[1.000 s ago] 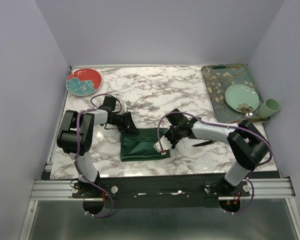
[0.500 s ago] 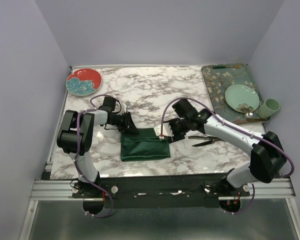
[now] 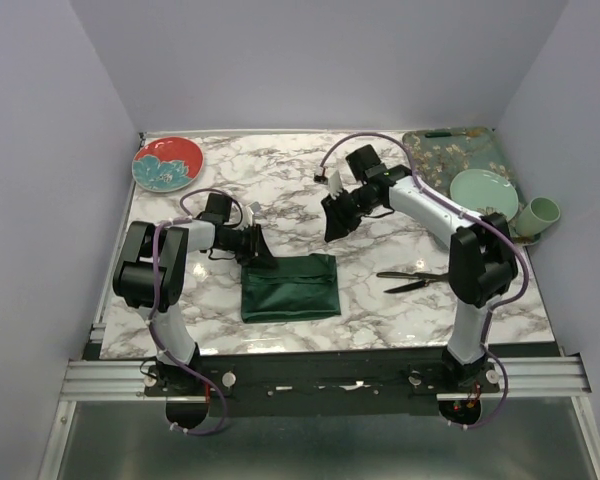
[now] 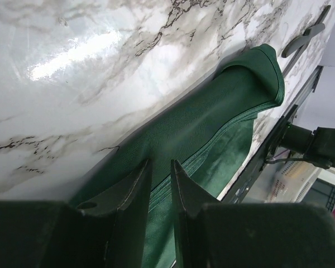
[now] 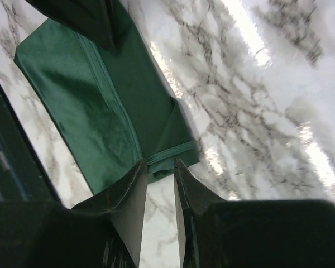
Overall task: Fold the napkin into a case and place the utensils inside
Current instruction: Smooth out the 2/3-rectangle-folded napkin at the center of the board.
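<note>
The napkin (image 3: 289,288) lies folded as a dark green rectangular case on the marble table, seen also in the left wrist view (image 4: 212,123) and the right wrist view (image 5: 89,100). My left gripper (image 3: 263,258) rests at its far left corner. Its jaws (image 4: 161,162) stand slightly apart, and the cloth runs smooth beneath the gap. My right gripper (image 3: 331,228) hangs above the table beyond the napkin's far right corner, open and empty (image 5: 159,163). The two black utensils (image 3: 415,280) lie on the marble to the right of the napkin.
A red plate with a teal flower (image 3: 167,163) sits at the far left corner. A teal floral tray (image 3: 442,165) at the far right holds a pale green plate (image 3: 483,196). A green cup (image 3: 542,212) stands at the tray's right edge.
My right gripper let go of the napkin's right edge, rose and swung away toward the far middle of the table. The left gripper and napkin stayed put.
</note>
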Action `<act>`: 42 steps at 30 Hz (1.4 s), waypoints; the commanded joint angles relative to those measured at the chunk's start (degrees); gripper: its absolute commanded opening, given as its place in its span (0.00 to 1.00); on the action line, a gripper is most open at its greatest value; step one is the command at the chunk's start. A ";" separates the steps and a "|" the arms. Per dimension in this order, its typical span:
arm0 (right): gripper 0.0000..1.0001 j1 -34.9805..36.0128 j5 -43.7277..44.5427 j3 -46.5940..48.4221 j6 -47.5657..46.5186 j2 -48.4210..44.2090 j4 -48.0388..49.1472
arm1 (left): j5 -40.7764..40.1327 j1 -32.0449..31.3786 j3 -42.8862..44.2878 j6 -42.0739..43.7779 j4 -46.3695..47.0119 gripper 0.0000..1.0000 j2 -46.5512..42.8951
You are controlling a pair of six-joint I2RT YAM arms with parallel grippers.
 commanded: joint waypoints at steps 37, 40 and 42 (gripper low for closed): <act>0.35 0.14 -4.03 -5.24 30.63 9.18 0.34 | -8.97 0.23 -5.30 4.78 0.56 0.31 -2.73; 0.34 0.14 -3.59 -5.24 31.68 8.73 0.69 | -8.97 0.23 -5.47 4.87 0.65 0.31 -2.73; 0.33 0.14 -3.50 -5.06 31.86 8.73 0.69 | -8.97 0.23 -5.56 4.87 0.65 0.31 -2.73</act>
